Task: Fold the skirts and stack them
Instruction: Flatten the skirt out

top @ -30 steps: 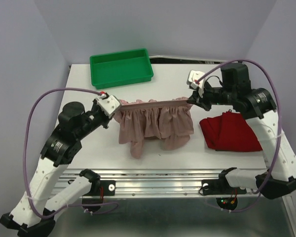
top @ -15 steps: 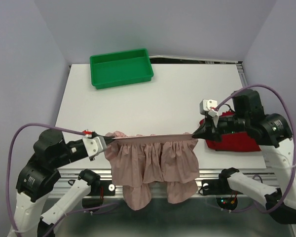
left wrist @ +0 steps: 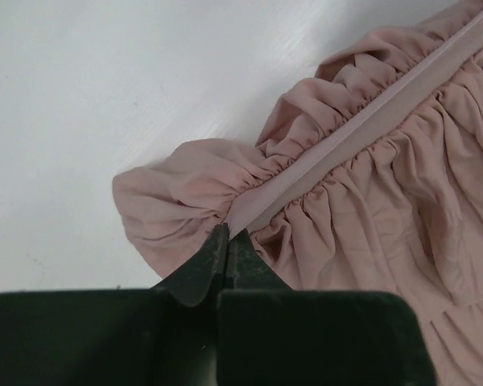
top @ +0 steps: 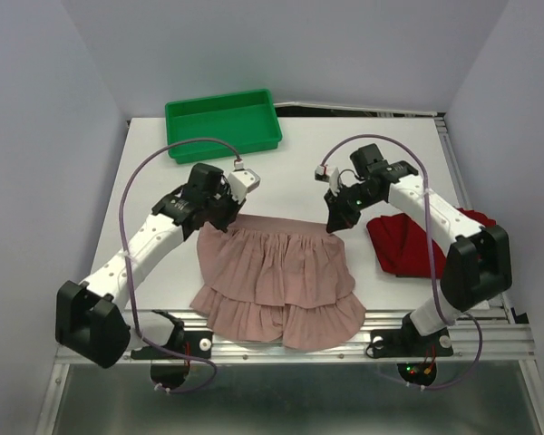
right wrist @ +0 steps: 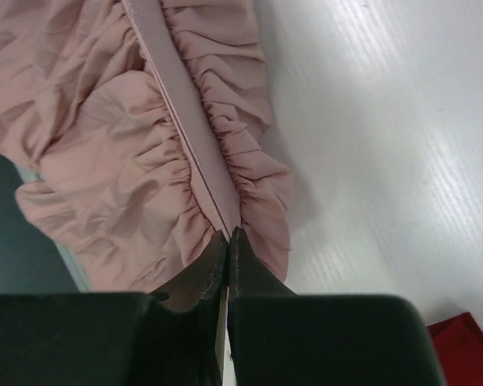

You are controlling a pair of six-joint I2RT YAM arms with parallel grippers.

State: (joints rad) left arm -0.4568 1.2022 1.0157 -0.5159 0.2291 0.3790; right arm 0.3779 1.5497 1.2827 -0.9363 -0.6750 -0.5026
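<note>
The dusty pink ruffled skirt [top: 276,276] hangs from both grippers over the white table, waistband at the far side, lower ruffle hanging over the near edge. My left gripper [top: 219,216] is shut on the left end of the waistband [left wrist: 338,153]. My right gripper [top: 335,222] is shut on the right end of the waistband [right wrist: 189,137]. Both hold the band above the table. The dark red skirt [top: 408,245] lies in a heap at the right, partly under my right arm; a corner of it shows in the right wrist view [right wrist: 467,342].
A green plastic tray [top: 223,124] stands at the back left of the table [top: 308,163]. The table's near edge with its metal rail [top: 281,340] runs under the pink skirt's hem.
Both grippers carried the pink skirt from hanging off the near edge back over the table and lowered it; it now hangs from them with the waistband farther back.
</note>
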